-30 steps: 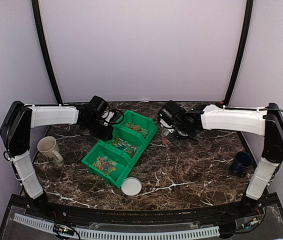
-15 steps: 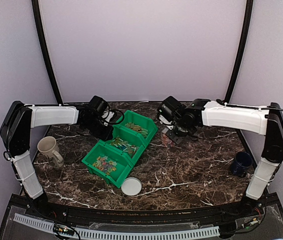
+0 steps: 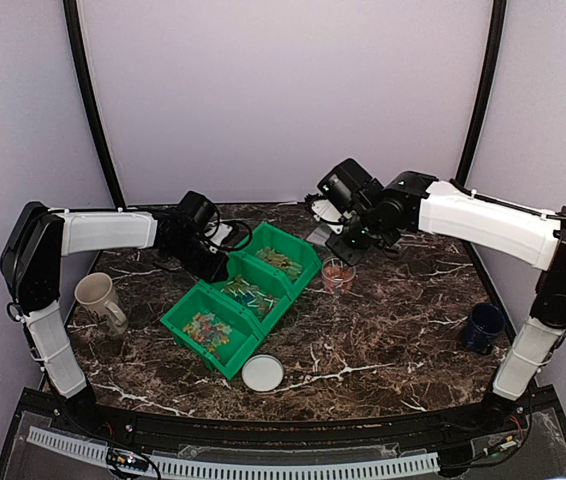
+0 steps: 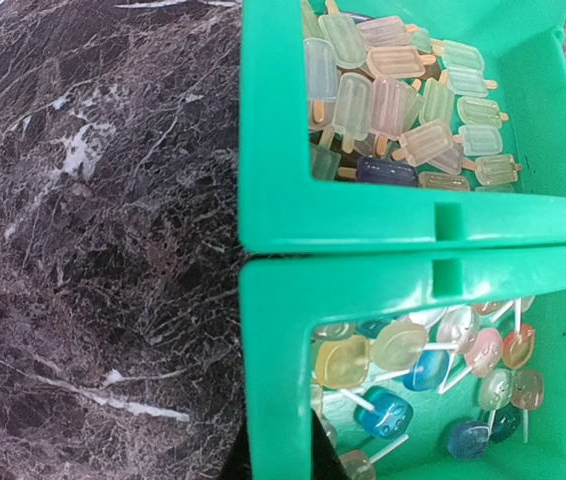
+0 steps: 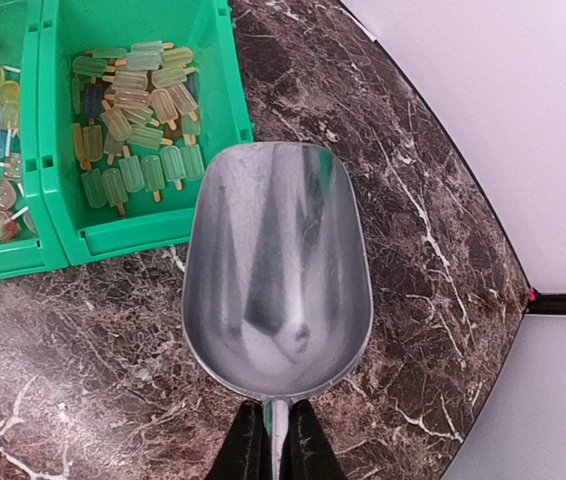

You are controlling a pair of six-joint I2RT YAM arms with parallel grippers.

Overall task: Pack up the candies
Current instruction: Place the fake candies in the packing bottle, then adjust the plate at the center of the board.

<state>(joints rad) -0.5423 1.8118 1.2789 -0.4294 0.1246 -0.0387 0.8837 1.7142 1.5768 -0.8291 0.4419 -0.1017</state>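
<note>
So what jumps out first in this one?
The bright green bin, left of centre on the dark marble table, its compartments filled with pastel candies. Next, the shiny empty metal scoop gripped by the right gripper, held over the table beside the bin's far compartment.

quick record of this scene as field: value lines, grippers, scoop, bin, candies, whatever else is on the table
right gripper: shut on the scoop handle
scoop: metal, empty, held over the table beside the bin's far compartment
left gripper: shut, at the bin's left rim; hold unclear
bin: green, three compartments
candies: in all three compartments
clear cup: right of the bin, orange contents
white lid: in front of the bin
beige mug: left
dark blue mug: right
</note>
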